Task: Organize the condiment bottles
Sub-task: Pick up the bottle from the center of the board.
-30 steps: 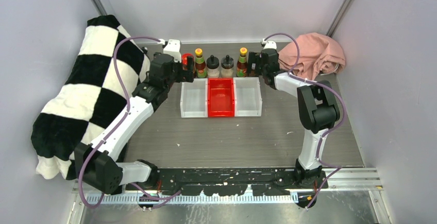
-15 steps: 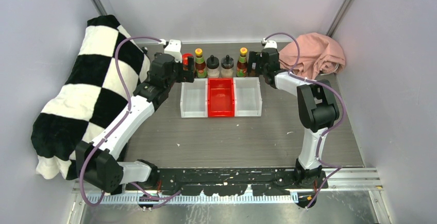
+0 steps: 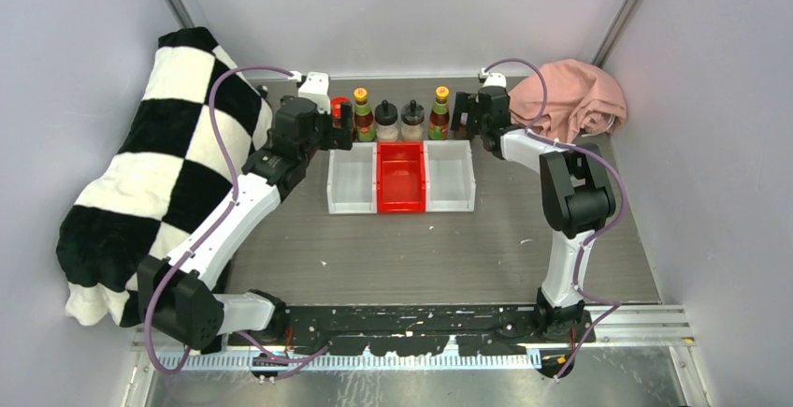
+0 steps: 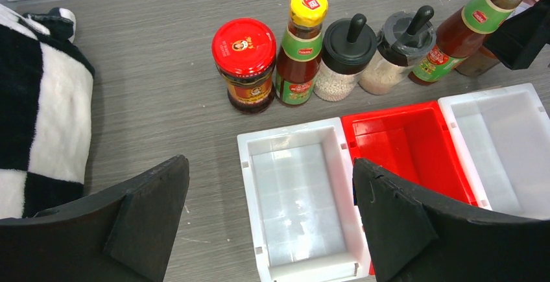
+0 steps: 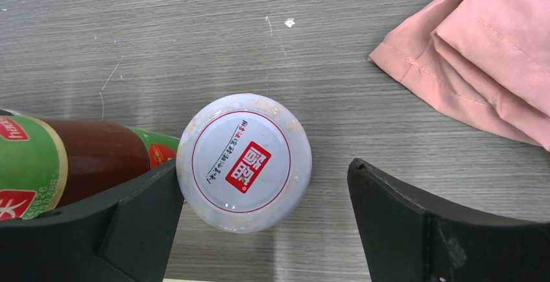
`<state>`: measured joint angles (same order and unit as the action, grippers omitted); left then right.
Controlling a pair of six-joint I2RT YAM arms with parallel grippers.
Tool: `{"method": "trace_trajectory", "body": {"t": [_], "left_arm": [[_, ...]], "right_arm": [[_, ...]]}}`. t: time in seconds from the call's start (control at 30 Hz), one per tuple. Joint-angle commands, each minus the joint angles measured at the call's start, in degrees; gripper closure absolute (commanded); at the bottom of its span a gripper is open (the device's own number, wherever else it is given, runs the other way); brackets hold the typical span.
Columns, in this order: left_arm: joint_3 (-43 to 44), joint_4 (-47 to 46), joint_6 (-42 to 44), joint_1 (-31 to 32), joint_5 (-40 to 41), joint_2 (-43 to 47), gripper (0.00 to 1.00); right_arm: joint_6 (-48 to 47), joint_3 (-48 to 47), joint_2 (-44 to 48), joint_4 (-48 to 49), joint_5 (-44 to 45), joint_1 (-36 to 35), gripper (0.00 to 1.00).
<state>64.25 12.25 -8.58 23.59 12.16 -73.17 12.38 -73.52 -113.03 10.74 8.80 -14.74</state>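
Note:
The condiment bottles stand in a row along the back: a red-lidded dark jar [image 4: 244,61], a yellow-capped sauce bottle [image 4: 301,45], two black-lidded shakers [image 4: 347,58] [image 4: 399,52] and a second sauce bottle [image 4: 477,29]. A white-lidded jar [image 5: 245,162] stands at the row's right end beside that sauce bottle [image 5: 84,159]. My right gripper [image 5: 263,165] is open around this jar from above, its left finger at the lid's edge and a gap on the right. My left gripper [image 4: 270,165] hovers open and empty over the left white bin [image 4: 259,149].
Three bins sit side by side in front of the row: a white bin [image 3: 353,182], a red bin [image 3: 400,178] and another white bin [image 3: 451,178]. A checkered blanket [image 3: 159,164] fills the left side. A pink cloth [image 3: 570,98] lies at the back right.
My right gripper has shifted slightly right and back, over the white-lidded jar. The left arm and the bottles have not moved.

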Motion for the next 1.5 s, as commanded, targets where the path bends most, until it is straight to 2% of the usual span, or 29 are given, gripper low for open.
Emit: {"method": "trace_trajectory", "body": {"t": [0.0,1.0,1.47], "left_arm": [[0.72,-2.94,-0.03,-0.13,-0.48,0.40,0.03],[0.85,-2.89,-0.61,-0.13,-1.16,-0.22,0.03],[0.62,-3.00,-1.00,-0.13,-1.35,0.22,0.03]], "right_arm": [[-0.85,-1.81,-0.51,0.53,0.87,1.00,0.03],[-1.93,-5.92,-1.95,-2.61,1.42,3.21,0.04],[-0.44,-6.33,-1.82,-4.15,0.44,3.15,0.12]]}}
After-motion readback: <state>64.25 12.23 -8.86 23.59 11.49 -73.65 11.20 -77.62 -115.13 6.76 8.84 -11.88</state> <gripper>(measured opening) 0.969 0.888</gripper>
